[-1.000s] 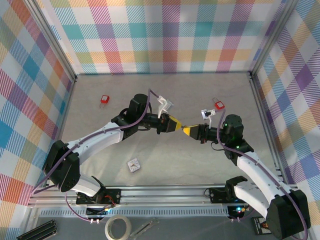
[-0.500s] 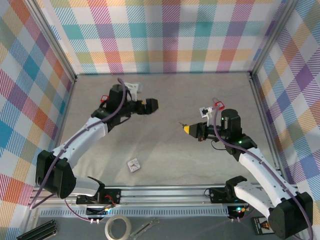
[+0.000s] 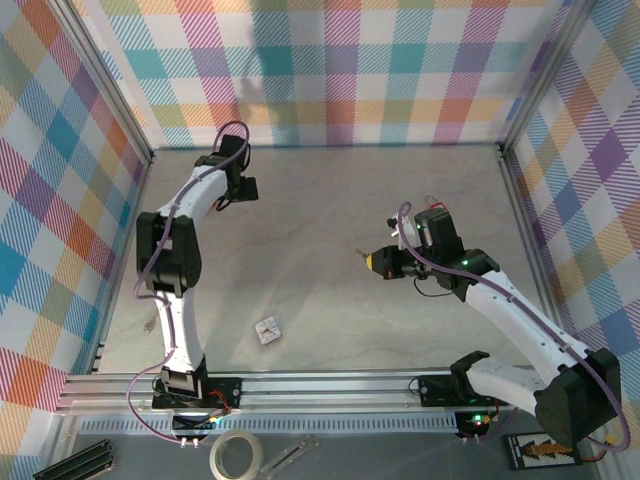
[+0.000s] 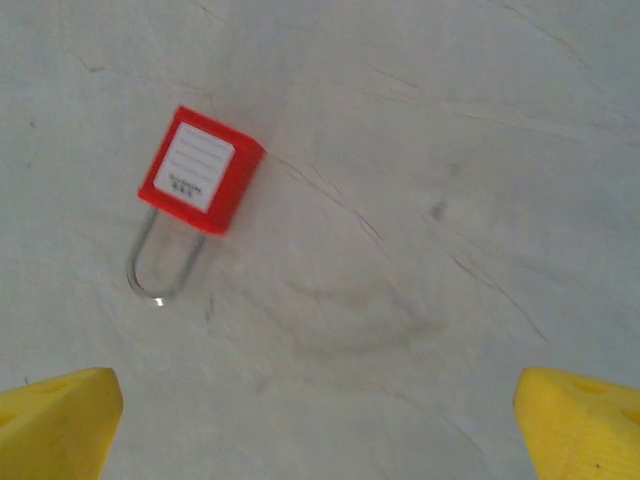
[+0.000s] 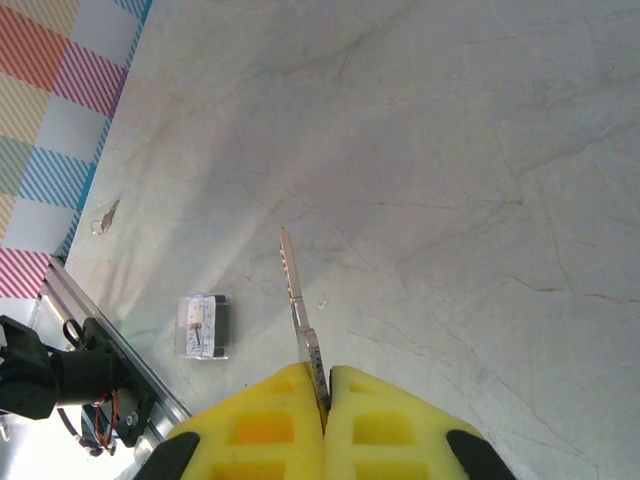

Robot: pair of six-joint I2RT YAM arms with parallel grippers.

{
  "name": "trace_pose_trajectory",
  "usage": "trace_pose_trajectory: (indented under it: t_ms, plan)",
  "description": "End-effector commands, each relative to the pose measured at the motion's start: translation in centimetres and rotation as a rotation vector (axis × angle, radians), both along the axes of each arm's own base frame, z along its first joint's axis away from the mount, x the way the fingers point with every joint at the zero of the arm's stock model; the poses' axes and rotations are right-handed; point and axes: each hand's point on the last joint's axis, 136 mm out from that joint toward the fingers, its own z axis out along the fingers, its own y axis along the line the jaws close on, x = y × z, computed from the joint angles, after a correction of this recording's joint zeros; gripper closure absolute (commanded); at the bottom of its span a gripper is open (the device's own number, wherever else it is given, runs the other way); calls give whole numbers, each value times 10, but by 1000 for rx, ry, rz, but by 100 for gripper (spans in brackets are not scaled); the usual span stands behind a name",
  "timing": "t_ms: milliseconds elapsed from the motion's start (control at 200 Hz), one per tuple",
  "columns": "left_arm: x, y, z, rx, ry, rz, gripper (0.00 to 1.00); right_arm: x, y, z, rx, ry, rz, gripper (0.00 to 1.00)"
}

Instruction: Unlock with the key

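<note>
Right wrist view: clear box [image 5: 203,326] lies left of key [image 5: 300,310].

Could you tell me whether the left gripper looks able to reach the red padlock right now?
Probably yes: the left gripper hangs open over the red padlock, which lies alone on the bare table, with nothing between them.

Pastel plaid walls close three sides: far wall [image 3: 330,70] with straight checks, left wall [image 3: 50,200] and right wall [image 3: 600,180] with diagonal checks. The work surface is a pale grey, faintly marbled table top [image 3: 330,190] with fine scratches, evenly lit, with soft shadows. Bare aluminium posts run up from the far-left [image 3: 115,85] and far-right [image 3: 550,75] corners, and a slotted aluminium rail [image 3: 330,385] runs along the near edge.
</note>
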Motion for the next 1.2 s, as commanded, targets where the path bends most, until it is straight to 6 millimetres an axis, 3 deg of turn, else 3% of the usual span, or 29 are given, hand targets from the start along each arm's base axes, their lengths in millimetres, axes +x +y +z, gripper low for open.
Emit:
trace_pose_trajectory:
  t_ms: [0,185,420,860,1195]
  plan:
    - [9,39,10,58,49,26,2,-6,0,11,10,11,4,100]
    - [26,57,-19,-43,123,17,9,-13,0,4,13,64,1,100]
    - [30,70,-51,-120,186,25,17,-19,0,-4,26,121,-17,100]
    - [36,82,-79,-119,222,16,29,-36,-13,2,18,164,-84,100]
    - [50,94,-78,-113,185,17,33,-43,-20,6,12,181,-119,100]
